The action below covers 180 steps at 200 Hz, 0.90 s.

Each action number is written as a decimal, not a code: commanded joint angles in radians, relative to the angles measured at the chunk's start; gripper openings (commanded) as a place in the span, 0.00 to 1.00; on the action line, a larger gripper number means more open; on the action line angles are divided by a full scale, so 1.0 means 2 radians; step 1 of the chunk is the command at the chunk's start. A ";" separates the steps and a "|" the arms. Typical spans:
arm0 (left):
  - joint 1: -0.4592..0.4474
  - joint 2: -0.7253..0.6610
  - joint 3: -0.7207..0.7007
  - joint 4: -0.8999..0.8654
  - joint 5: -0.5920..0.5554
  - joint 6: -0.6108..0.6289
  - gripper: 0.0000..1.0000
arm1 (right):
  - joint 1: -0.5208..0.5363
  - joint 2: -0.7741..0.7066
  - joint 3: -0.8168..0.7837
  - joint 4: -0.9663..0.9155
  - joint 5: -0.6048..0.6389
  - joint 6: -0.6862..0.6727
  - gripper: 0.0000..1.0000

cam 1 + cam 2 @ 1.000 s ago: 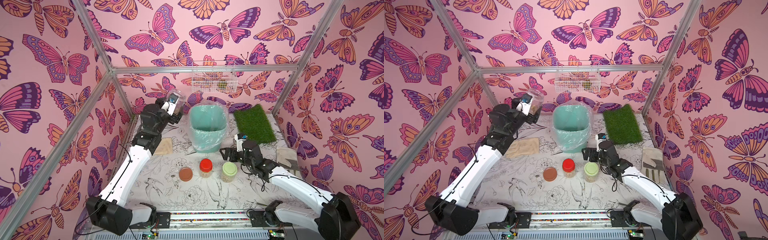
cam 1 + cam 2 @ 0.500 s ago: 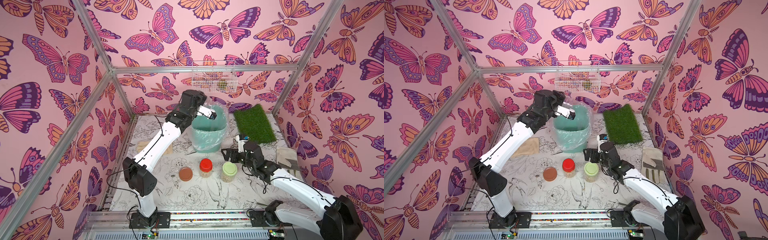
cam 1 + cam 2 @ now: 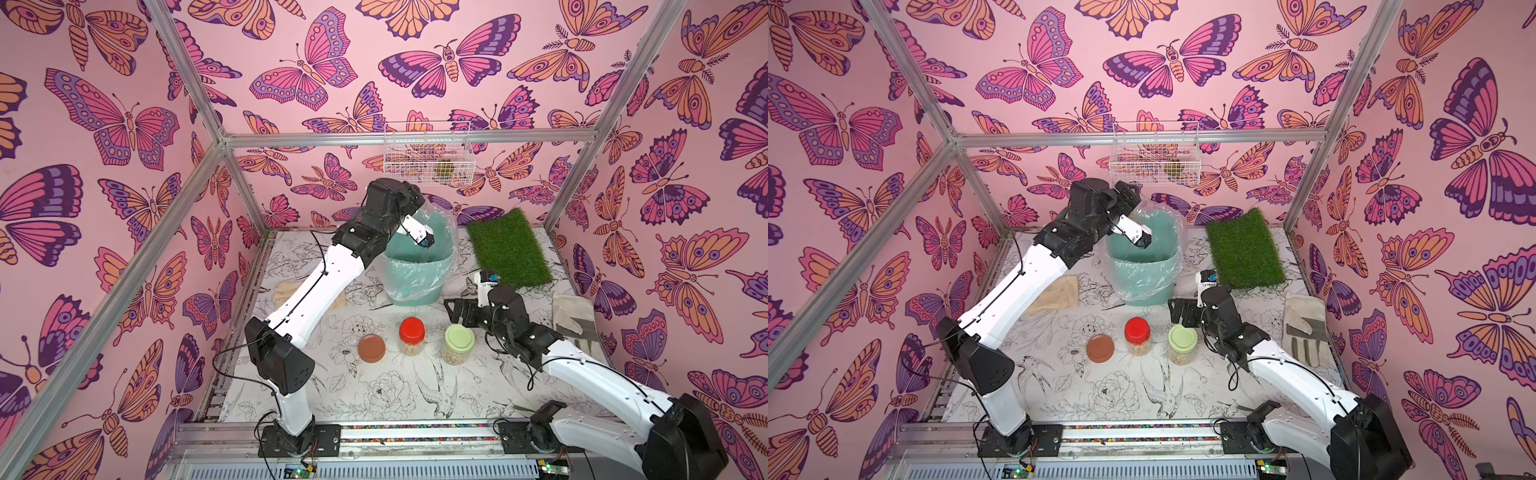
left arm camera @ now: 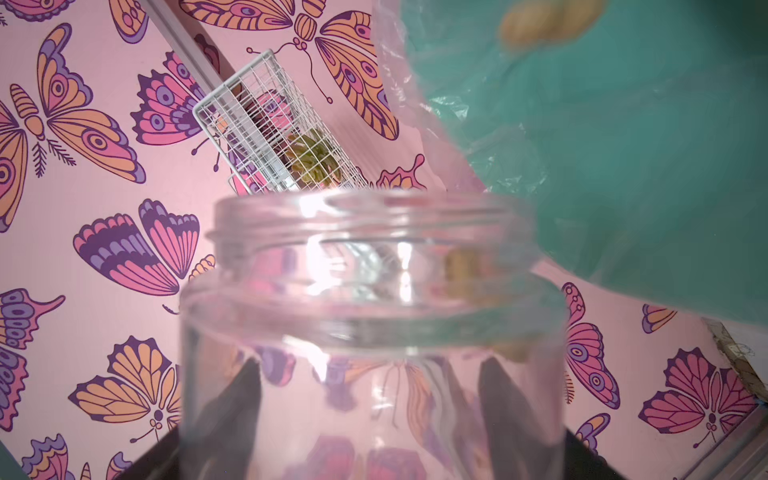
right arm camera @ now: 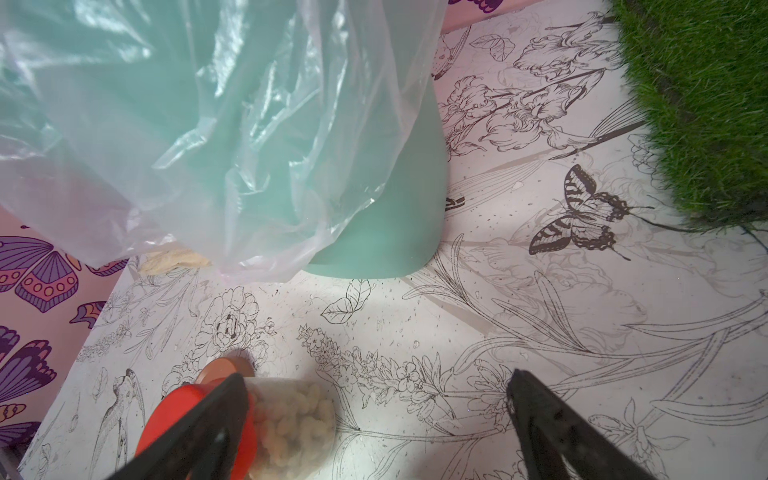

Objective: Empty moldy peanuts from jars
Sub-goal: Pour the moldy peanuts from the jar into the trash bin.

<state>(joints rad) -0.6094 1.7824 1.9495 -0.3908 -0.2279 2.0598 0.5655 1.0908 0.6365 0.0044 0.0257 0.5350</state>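
Left gripper [image 4: 370, 368] clamped on the lidless jar [image 4: 374, 291], fingers [image 4: 232, 419] either side of its body, held up over the left side of the bin [image 3: 430, 293] mouth. Jar mouth is just beside the liner [image 5: 187, 124] edge, wire basket [image 4: 266, 137] on the wall behind. Right gripper [image 5: 374, 390] low over the table [image 3: 395, 399] between bin base and jar row, jaws spread wide, nothing between them. Its fingers [image 5: 540, 415] sit just behind the green-lidded jar [image 3: 459, 340], apart from it in both top views. Table: walls and frame posts tight on left, back and right. Bare strip from jar row to front rail [image 3: 415, 428] is the main free room. Left arm cuts diagonally over the left half. Grass mat [image 3: 507, 249] flat in back-right corner, edge close to the post. Bin mid-back, liner draped over the rim and hanging down the outside almost to the table. Glove [image 3: 575, 309] flat along right edge beside the right forearm. Cloth [image 3: 1057, 295] on left side, partly under the left arm. Red-lidded jar [image 3: 411, 336] and green-lidded jar upright mid-table with a gap between. Brown lid [image 3: 371, 348] flat to their left, apart. Peanuts [image 5: 291, 419] heaped in both closed jars. Lidless jar shows only a couple of blurred yellowish bits near the neck. One more blurred pale blob against the bin's inside, can't tell if airborne or lying there.
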 commanded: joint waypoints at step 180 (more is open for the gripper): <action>0.191 -0.246 -0.417 0.411 0.107 -0.998 0.00 | 0.003 0.020 0.028 -0.008 -0.032 -0.001 0.99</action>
<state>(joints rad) -0.2638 1.3293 1.1885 0.2028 -0.0483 0.3782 0.5655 1.1370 0.6575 -0.0040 -0.0231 0.5346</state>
